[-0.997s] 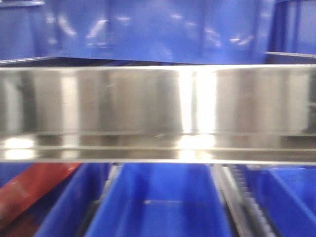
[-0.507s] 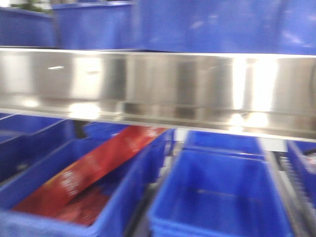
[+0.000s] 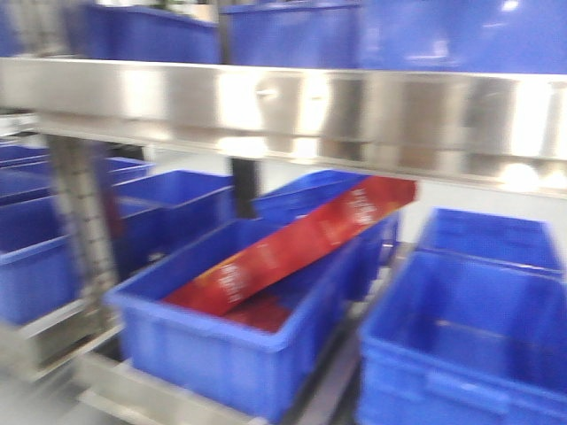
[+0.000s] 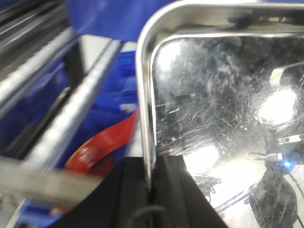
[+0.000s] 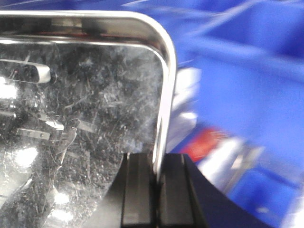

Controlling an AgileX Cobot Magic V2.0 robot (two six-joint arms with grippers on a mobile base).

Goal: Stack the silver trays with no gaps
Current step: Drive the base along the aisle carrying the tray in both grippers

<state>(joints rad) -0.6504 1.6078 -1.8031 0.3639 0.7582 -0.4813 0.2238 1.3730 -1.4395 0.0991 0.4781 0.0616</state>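
A silver tray (image 4: 213,104) with a scratched, mirror-like floor fills the left wrist view, and its rounded corner sits at the top. My left gripper (image 4: 152,164) is shut on the tray's left rim, one black finger on each side of the thin edge. The right wrist view shows the silver tray (image 5: 85,109) from the other end. There my right gripper (image 5: 158,164) is shut on its right rim. The tray hangs above blue bins. No tray or gripper shows in the front view.
A long brushed-steel band (image 3: 283,106) crosses the top of the front view. Below it stand open blue bins (image 3: 461,328). One blue bin (image 3: 221,336) holds a slanted red box (image 3: 292,243). More bins sit on the shelf above. A steel upright (image 3: 84,230) stands at the left.
In the front view the steel band has risen in the frame. The lower bins and the red box have come into fuller sight, shifting toward the centre.
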